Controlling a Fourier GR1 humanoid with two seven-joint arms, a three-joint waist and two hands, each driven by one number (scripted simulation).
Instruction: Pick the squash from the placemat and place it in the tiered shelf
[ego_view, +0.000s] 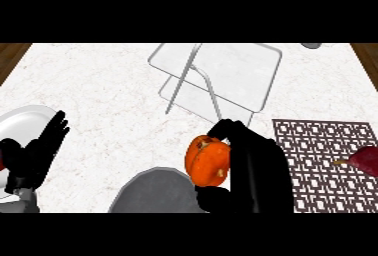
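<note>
Bare counter lies left of the tiered shelf; grey plate sits near

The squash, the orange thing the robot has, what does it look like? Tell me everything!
The squash is bright orange, rounded and lumpy, with pale yellowish patches on its skin and a darker spot near its top. The robot's right hand curls round it, fingers over its top and thumb beneath, hiding its right side. It is off the placemat now, left of it, held above the counter near a grey plate, in front of the tiered shelf.
</note>
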